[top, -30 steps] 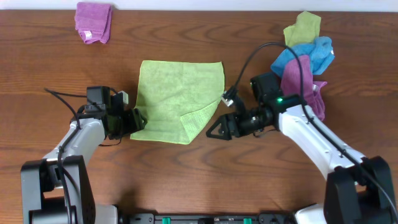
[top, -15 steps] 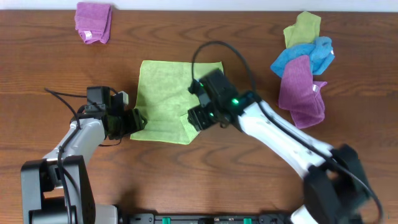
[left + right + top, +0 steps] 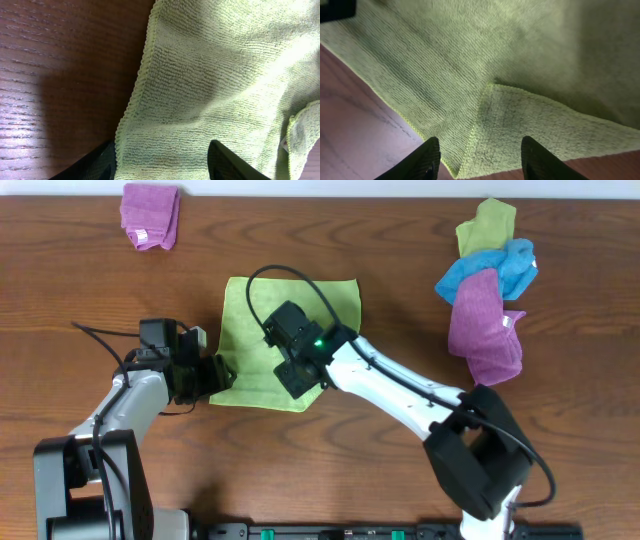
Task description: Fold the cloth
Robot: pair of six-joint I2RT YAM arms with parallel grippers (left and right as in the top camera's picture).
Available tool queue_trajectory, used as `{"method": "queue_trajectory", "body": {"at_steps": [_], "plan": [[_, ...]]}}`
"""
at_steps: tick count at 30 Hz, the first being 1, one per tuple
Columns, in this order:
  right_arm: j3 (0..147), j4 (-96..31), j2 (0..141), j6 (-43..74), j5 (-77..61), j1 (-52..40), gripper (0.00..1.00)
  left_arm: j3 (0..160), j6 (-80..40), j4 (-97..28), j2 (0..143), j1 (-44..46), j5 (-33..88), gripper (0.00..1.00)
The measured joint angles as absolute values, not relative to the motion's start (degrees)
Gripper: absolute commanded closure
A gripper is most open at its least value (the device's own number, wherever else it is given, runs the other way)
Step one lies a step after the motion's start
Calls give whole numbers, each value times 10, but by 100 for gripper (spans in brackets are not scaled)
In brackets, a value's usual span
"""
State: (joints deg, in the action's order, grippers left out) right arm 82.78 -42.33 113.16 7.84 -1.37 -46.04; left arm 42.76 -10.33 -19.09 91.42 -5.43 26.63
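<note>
A light green cloth (image 3: 285, 315) lies flat at the table's middle, with its near right corner folded over onto itself. My left gripper (image 3: 222, 374) is open at the cloth's near left corner. In the left wrist view its fingers (image 3: 162, 167) straddle the cloth's hemmed edge (image 3: 215, 75). My right gripper (image 3: 298, 377) is open and hovers over the cloth's near edge. In the right wrist view its fingers (image 3: 482, 160) sit above the folded flap (image 3: 540, 125) on the cloth (image 3: 445, 55).
A folded purple cloth (image 3: 150, 215) lies at the far left. A pile of cloths sits at the far right: green (image 3: 487, 225), blue (image 3: 492, 265) and purple (image 3: 485, 325). Bare wood shows beside the cloth (image 3: 355, 125).
My right arm has swung left, from the table beside the cloth's right edge to above its near middle. The left arm and the cloth have not moved.
</note>
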Motion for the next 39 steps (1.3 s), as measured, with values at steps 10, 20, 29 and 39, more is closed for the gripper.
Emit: {"method": "queue_trajectory", "body": {"at_steps": [10, 20, 29, 39], "plan": [[828, -431, 1168, 66, 0, -472, 51, 428, -103, -191, 914, -54, 267, 41], [828, -434, 1172, 60, 16, -472, 57, 428, -103, -191, 914, -54, 266, 40], [829, -442, 1191, 53, 26, -474, 99, 428, -103, -191, 914, -54, 267, 40], [891, -559, 1192, 58, 54, -475, 81, 428, -103, -191, 914, -54, 267, 41]]}}
